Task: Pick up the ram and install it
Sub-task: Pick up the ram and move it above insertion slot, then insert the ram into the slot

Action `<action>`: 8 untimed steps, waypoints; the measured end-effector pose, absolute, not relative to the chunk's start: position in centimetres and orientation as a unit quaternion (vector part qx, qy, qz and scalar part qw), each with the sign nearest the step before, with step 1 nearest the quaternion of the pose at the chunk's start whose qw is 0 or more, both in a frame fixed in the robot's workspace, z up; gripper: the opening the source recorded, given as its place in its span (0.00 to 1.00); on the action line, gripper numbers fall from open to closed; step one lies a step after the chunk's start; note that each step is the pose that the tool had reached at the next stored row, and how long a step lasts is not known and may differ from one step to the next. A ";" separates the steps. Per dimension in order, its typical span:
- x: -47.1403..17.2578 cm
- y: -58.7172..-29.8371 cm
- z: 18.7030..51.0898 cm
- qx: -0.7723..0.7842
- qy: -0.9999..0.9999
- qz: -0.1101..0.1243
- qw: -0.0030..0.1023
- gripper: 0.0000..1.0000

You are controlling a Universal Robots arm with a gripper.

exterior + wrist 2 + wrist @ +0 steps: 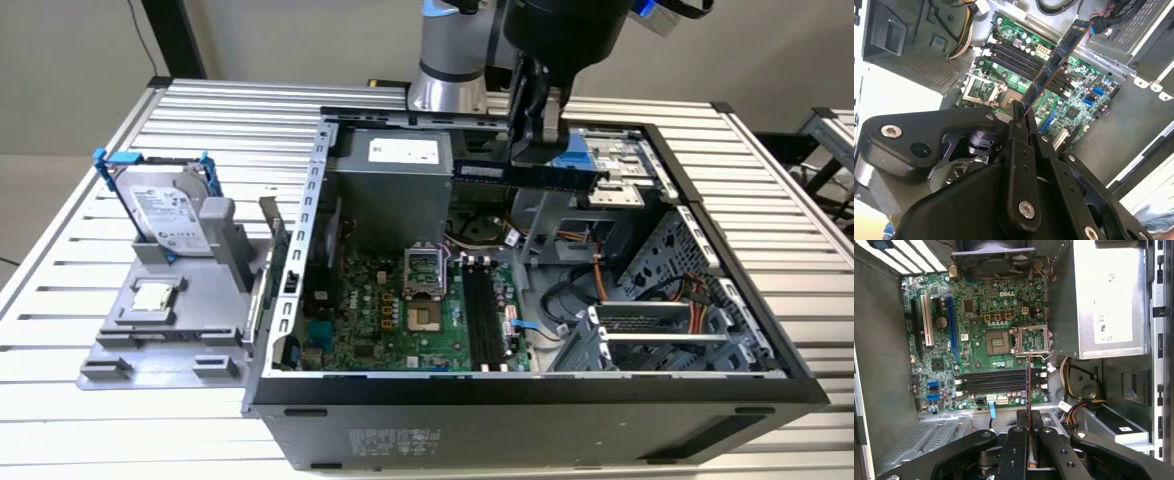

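Slatted metal desk (120, 440), pale floor around it. A second slatted bench (830, 135) sits at the exterior view's right edge.

On the desk is an open case (534, 410), lying on its side. Inside it:
- A green motherboard (400, 320), with its socket (424, 270) near the middle.
- A row of long dark slots (483, 320) just beside the socket, toward the exterior view's right.
- A grey power supply (394, 170) at the far wall.
- Loose cables (601, 270) and a drive cage (647, 330) to the exterior view's right.

Both wrist views look down on the same board (974, 340) (1079, 95) and its slots (999, 382) (1019, 57).

A grey fixture (160, 345) sits beside the case, at the exterior view's left. A hard drive (171, 210) in blue brackets stands upright in it. A small square chip (154, 295) lies flat in front of the drive.

The arm (447, 60) comes down over the far side of the case. The hand (534, 160) is clamped on the ram (481, 172), fingers pressed to its two faces. The ram is level, up in the air at the case's rim, to the exterior view's right of the power supply and well clear of the board.

In the second wrist view the stick (1056, 60) juts out from the hand (1021, 112) over the slots. In the first wrist view it shows edge-on (1027, 390), a thin line rising from the hand (1029, 420) across the slots toward the socket (1029, 340).
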State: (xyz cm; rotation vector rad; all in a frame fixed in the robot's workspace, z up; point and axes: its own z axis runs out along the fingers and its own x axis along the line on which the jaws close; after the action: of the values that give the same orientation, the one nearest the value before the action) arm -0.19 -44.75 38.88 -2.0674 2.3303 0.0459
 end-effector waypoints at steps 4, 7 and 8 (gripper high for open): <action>-0.2 -44.7 38.9 -0.641 0.767 0.014 0.014 0.00; -0.2 -44.7 38.9 -0.622 0.783 0.014 0.014 0.00; -0.2 -44.7 38.9 -0.615 0.788 0.014 0.014 0.00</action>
State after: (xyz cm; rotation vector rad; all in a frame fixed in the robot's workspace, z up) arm -0.19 -44.75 38.86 -1.9142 2.4553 0.0433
